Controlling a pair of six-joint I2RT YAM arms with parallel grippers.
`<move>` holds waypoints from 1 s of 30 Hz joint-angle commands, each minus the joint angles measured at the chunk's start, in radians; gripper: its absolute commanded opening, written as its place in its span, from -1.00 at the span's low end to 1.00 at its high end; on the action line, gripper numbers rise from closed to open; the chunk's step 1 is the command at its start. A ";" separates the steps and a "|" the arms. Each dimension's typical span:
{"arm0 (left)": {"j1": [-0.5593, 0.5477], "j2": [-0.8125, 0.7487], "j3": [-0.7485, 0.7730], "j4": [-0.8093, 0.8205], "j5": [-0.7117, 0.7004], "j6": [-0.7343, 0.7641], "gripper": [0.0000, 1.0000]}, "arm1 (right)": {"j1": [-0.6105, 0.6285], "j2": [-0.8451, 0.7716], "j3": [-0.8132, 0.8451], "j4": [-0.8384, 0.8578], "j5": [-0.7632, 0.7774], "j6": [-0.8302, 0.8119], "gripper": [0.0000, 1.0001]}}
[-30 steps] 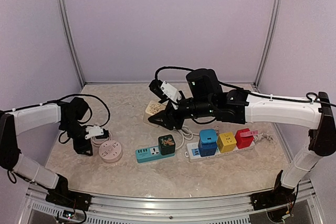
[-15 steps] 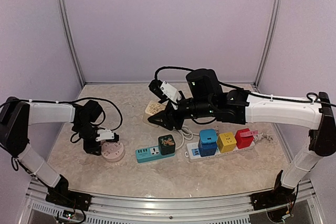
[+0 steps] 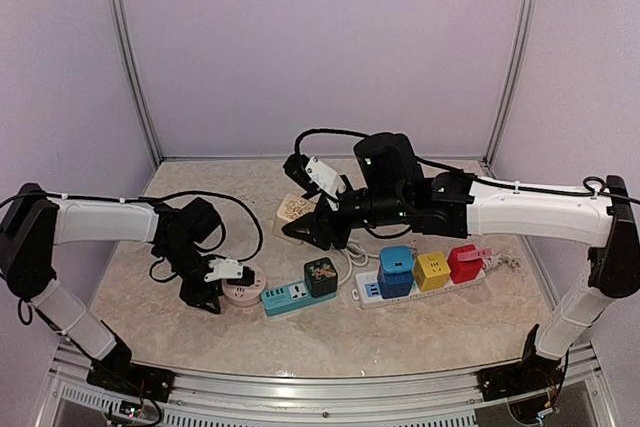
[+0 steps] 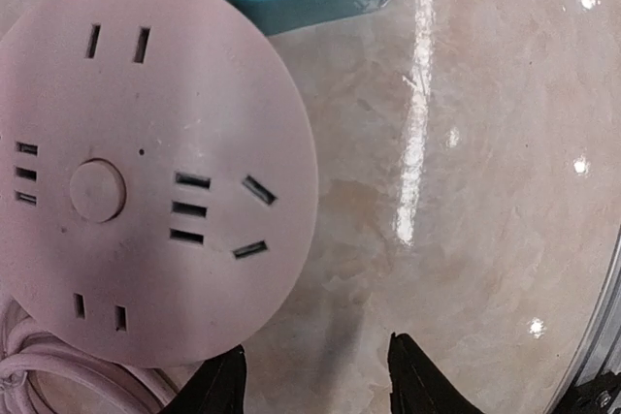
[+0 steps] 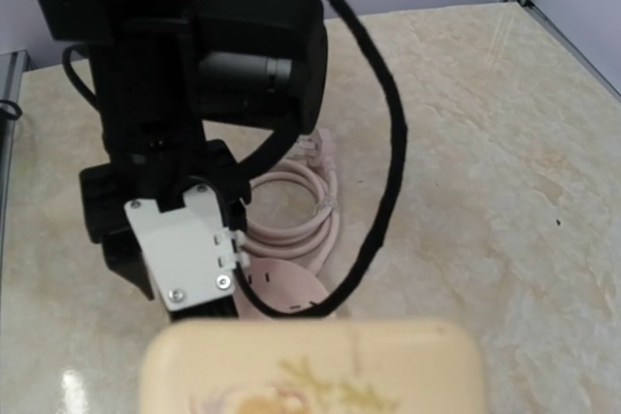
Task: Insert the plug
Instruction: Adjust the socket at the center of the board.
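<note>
Left end effector [image 4: 315,390], jaws apart and empty, has slid socket [image 4: 146,172] beside strip [image 3: 285,296], nearer plug [image 5: 310,370]; right end effector [image 3: 312,229] grip unclear.

- A robot test cell in a lab: plain lilac wall panels [image 3: 320,47] in aluminium posts [image 3: 130,57] stand beyond both grippers.
- A metal rail [image 3: 320,387] carries the two arm bases.
- A white socket strip [image 3: 368,292] lies just right of the right gripper [image 3: 305,230] on a marble-look tabletop [image 3: 450,337].
</note>
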 commanded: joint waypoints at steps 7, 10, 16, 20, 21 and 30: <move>0.235 -0.035 0.148 -0.025 0.052 0.022 0.23 | 0.011 -0.009 -0.001 0.036 -0.007 0.012 -1.00; 0.287 0.007 0.181 0.112 -0.055 -0.016 0.31 | 0.011 0.010 0.013 0.036 -0.015 0.011 -1.00; 0.306 0.140 0.247 0.163 -0.115 0.057 0.45 | 0.011 0.043 0.055 0.021 -0.039 0.007 -1.00; 0.305 0.220 0.266 0.114 -0.092 0.088 0.46 | 0.013 0.063 0.078 0.003 -0.045 0.005 -1.00; 0.306 0.236 0.267 0.097 -0.082 0.095 0.39 | 0.013 0.067 0.080 0.001 -0.047 0.003 -1.00; 0.295 0.193 0.167 0.021 -0.046 0.112 -0.13 | 0.014 0.118 0.118 0.005 -0.076 -0.007 -1.00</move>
